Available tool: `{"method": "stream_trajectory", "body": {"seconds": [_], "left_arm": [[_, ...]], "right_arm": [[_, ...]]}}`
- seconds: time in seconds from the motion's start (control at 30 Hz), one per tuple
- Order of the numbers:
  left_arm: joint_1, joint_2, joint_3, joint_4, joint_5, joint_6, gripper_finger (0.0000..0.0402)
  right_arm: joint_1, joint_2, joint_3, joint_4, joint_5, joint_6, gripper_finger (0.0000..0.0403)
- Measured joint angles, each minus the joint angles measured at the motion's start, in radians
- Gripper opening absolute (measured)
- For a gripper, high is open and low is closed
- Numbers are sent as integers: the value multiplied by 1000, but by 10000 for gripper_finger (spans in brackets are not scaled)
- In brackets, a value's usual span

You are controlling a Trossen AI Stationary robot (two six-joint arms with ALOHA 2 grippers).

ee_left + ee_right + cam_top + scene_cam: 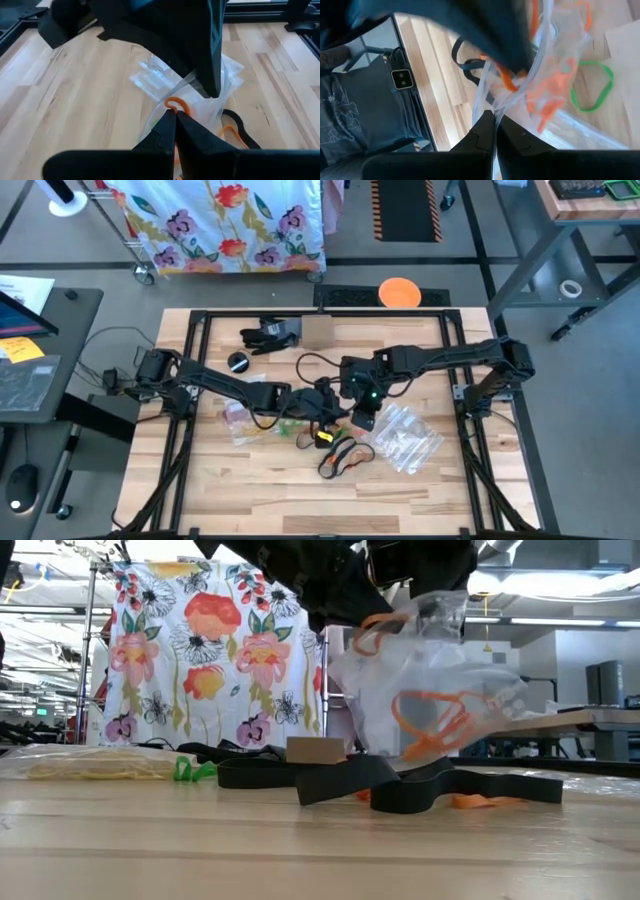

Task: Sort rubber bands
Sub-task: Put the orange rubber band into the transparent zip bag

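A: Left wrist view first: our left gripper [176,116] has its fingers pressed together on an orange rubber band [175,104], whose loop pokes out just past the tips. The band hangs right at the mouth of the clear zip bag [210,107].

B: And the right gripper [494,119]? In its own view we see the tips shut, with the bag's plastic edge pinched between them, so we judge it is holding the bag up.

A: Agreed. The low view shows the bag [440,680] lifted off the wooden table [300,850], with orange bands [440,720] already inside it and its mouth up toward the two grippers.

B: So the relation we care about: the pinched band sits at the bag's opening, the bag's length hanging down from there. Our left arm is the one carrying it; the right only keeps the bag up.

A: Other loose bands lie below, from the high view: green ones [290,423] just left of the grippers, dark and orange ones [340,452] nearer the front edge.

B: We can't tell whether the band is fully past the bag's lip.
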Motion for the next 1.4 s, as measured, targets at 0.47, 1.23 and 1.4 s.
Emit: {"method": "stream_trajectory", "body": {"seconds": [0.47,1.23,1.4], "left_arm": [[-8,7,0,-3,16,24,98],[-33,-47,0,1,-182,78,171],[-63,-72,0,-9,-249,107,171]], "right_arm": [[0,0,0,10,0,-3,5],[2,0,0,9,7,0,5],[2,0,0,10,6,0,5]]}}
